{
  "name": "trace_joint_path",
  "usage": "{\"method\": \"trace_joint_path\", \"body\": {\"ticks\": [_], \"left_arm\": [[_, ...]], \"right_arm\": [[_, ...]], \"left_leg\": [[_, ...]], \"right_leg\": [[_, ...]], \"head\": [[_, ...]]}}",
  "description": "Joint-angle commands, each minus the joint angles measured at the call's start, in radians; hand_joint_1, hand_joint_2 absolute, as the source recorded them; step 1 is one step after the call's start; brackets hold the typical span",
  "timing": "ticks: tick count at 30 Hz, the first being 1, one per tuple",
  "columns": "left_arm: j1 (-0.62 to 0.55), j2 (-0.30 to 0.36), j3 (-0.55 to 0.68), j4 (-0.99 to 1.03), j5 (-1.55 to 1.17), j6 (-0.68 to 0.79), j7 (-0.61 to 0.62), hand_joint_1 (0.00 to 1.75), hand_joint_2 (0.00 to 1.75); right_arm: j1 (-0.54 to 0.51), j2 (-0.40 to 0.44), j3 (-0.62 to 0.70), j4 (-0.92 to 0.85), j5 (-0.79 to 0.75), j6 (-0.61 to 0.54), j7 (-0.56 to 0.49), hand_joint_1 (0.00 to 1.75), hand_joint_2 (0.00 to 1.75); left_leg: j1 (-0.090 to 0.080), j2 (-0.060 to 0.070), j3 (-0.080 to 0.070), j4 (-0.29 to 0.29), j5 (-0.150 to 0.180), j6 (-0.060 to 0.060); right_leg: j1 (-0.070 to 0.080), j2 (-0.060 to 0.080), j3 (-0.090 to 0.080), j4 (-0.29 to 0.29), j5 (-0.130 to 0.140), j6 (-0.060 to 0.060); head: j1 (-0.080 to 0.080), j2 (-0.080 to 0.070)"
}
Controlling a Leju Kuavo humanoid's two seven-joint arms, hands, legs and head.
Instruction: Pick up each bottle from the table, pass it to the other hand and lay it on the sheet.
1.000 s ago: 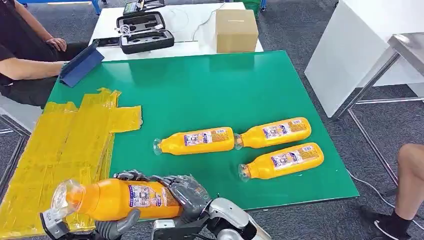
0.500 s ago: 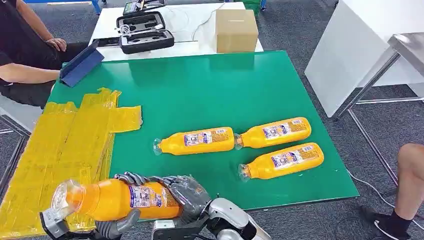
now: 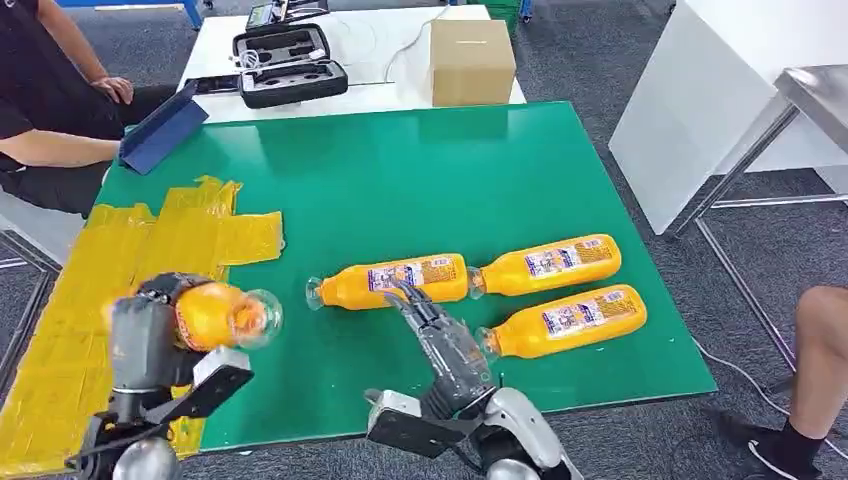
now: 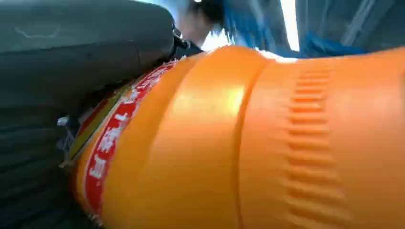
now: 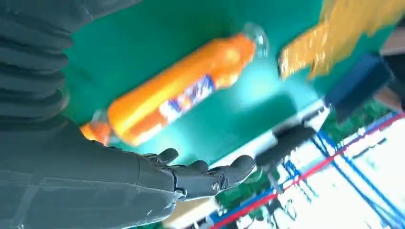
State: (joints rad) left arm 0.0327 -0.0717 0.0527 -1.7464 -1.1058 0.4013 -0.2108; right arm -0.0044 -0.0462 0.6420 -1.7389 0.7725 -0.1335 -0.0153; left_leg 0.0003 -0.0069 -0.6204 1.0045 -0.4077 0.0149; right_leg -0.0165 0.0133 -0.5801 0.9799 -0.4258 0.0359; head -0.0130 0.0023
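My left hand (image 3: pixel 148 342) grips an orange bottle (image 3: pixel 212 314) above the near left of the green board, over the edge of the yellow sheet (image 3: pixel 110 270); its clear cap end points right. Up close in the left wrist view, the bottle (image 4: pixel 267 143) lies against the hand (image 4: pixel 57 95). My right hand (image 3: pixel 442 342) is open and holds nothing, its fingers stretched out over the board just in front of three more orange bottles (image 3: pixel 395 281) (image 3: pixel 548 264) (image 3: pixel 565 322) lying on their sides. The right wrist view has the open hand (image 5: pixel 191 179) near one lying bottle (image 5: pixel 181 95).
A person (image 3: pixel 50 100) sits at the far left beside a blue folder (image 3: pixel 160 130). Behind the green board (image 3: pixel 420 170), a white table carries a black case (image 3: pixel 290 65) and a cardboard box (image 3: pixel 472 60). Another person's leg (image 3: pixel 825 345) is at the right.
The bottle has passed from my right hand to my left, which has lifted and turned it so the cap points right. My right hand let go, opened and moved toward the lying bottles.
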Motion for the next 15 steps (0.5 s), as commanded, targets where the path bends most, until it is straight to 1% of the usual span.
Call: {"method": "trace_joint_path", "body": {"ticks": [1, 3, 5, 7, 9, 10, 12, 15], "left_arm": [[-0.255, 0.131, 0.048, 0.26, -0.218, -0.011, 0.122, 1.75, 1.75], [-0.273, 0.15, 0.026, 0.296, -0.288, -0.007, 0.161, 1.75, 1.75], [-0.298, 0.174, 0.003, 0.345, -0.346, -0.04, 0.192, 1.75, 1.75], [-0.338, 0.206, -0.03, 0.429, -0.42, -0.111, 0.244, 1.75, 1.75], [-0.374, 0.222, -0.048, 0.51, -0.455, -0.16, 0.267, 1.75, 1.75], [-0.389, 0.224, -0.051, 0.543, -0.449, -0.158, 0.266, 1.75, 1.75], [-0.389, 0.224, -0.051, 0.543, -0.449, -0.158, 0.266, 1.75, 1.75], [-0.426, 0.235, -0.066, 0.658, -0.45, -0.206, 0.272, 1.75, 1.75]], "right_arm": [[-0.011, -0.07, -0.047, -0.096, 0.0, 0.031, 0.001, 0.0, 0.0], [-0.013, -0.077, -0.041, -0.096, -0.004, 0.031, 0.002, 0.0, 0.0], [-0.017, -0.085, -0.036, -0.099, -0.007, 0.034, 0.004, 0.0, 0.0], [-0.031, -0.089, -0.031, -0.098, -0.019, 0.05, 0.01, 0.0, 0.0], [-0.045, -0.087, -0.029, -0.09, -0.026, 0.064, 0.011, 0.0, 0.0], [-0.048, -0.085, -0.03, -0.086, -0.028, 0.065, 0.012, 0.0, 0.0], [-0.048, -0.085, -0.03, -0.086, -0.028, 0.065, 0.012, 0.0, 0.0], [-0.062, -0.079, -0.023, -0.068, -0.035, 0.079, 0.013, 0.0, 0.0]], "left_leg": [[0.001, -0.005, 0.001, -0.001, 0.002, -0.002], [0.002, -0.003, 0.001, 0.0, 0.001, -0.001], [0.001, -0.002, 0.001, 0.0, 0.001, -0.001], [0.002, -0.003, 0.002, -0.001, 0.001, -0.001], [0.001, -0.002, 0.001, -0.001, 0.001, -0.001], [0.002, -0.003, 0.002, -0.001, 0.001, -0.002], [0.001, -0.001, 0.001, 0.0, 0.001, -0.001], [0.002, -0.001, 0.001, 0.0, 0.001, -0.002]], "right_leg": [[0.001, -0.007, 0.003, 0.0, 0.0, -0.002], [0.002, -0.004, 0.003, 0.0, 0.0, -0.001], [0.002, -0.004, 0.003, 0.0, 0.0, -0.001], [0.002, -0.005, 0.004, 0.0, -0.001, -0.002], [0.001, -0.003, 0.002, 0.0, 0.0, -0.001], [0.002, -0.005, 0.004, 0.0, 0.0, -0.002], [0.002, -0.003, 0.002, 0.0, 0.0, -0.002], [0.002, -0.003, 0.002, 0.0, 0.0, -0.002]], "head": [[0.0, 0.0], [0.0, 0.0], [0.0, 0.0], [0.0, 0.0], [0.0, 0.0], [0.0, 0.0], [0.0, 0.0], [0.0, 0.0]]}}
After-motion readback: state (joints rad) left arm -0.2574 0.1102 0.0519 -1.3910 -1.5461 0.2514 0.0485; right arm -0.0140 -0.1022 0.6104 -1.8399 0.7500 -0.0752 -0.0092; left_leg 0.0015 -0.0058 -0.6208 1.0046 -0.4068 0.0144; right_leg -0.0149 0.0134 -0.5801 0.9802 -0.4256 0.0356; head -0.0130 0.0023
